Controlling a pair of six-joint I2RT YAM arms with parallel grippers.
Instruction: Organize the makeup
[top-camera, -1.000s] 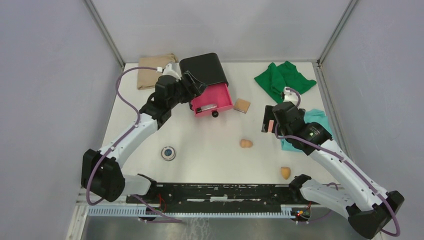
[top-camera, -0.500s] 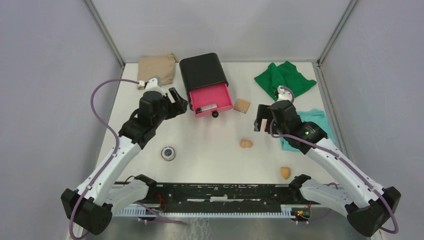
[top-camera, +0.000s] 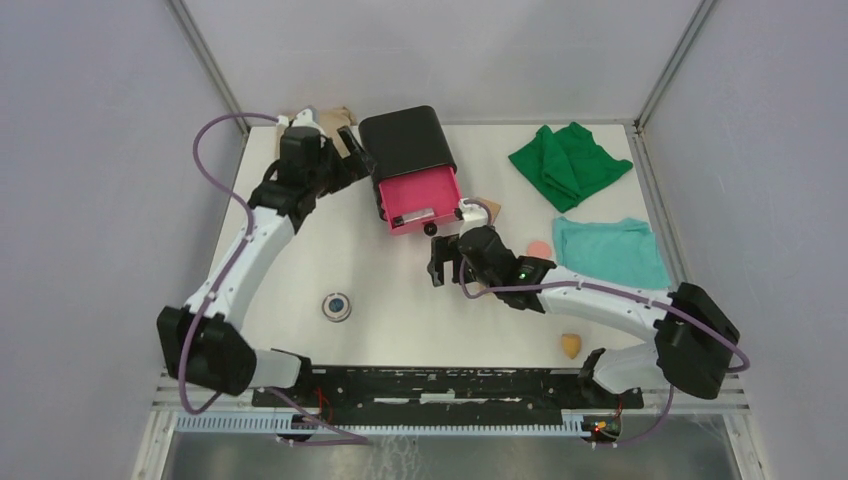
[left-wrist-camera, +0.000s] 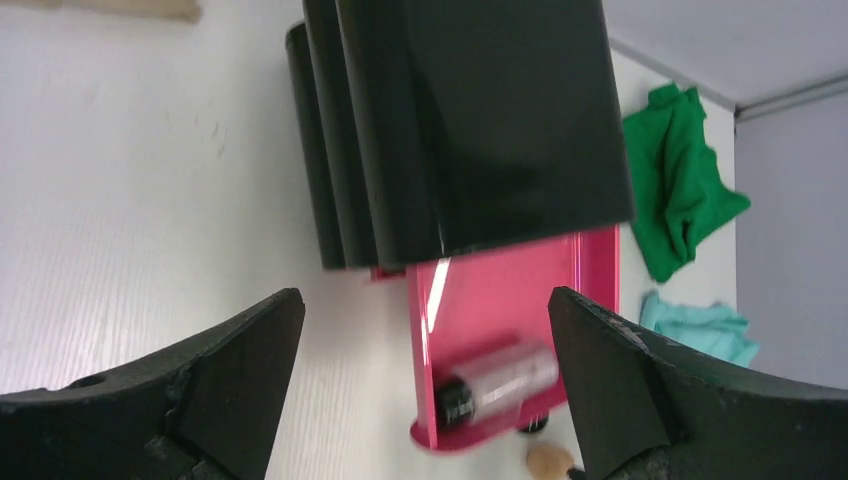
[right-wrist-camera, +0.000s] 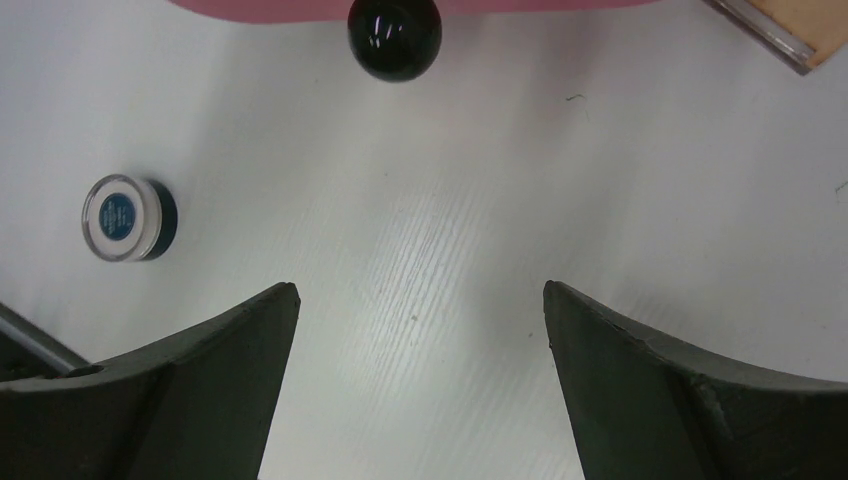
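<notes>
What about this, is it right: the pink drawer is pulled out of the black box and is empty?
Not quite. The pink drawer is pulled out of the black box, but it is not empty: the left wrist view shows a silvery tube with a black cap lying in it.

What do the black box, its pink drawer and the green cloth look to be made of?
Black box: probably hard plastic, glossy, showing reflections. Pink drawer: likely glossy plastic too, with a bright glare streak. Green cloth: soft matte fabric, rumpled into folds.
</notes>
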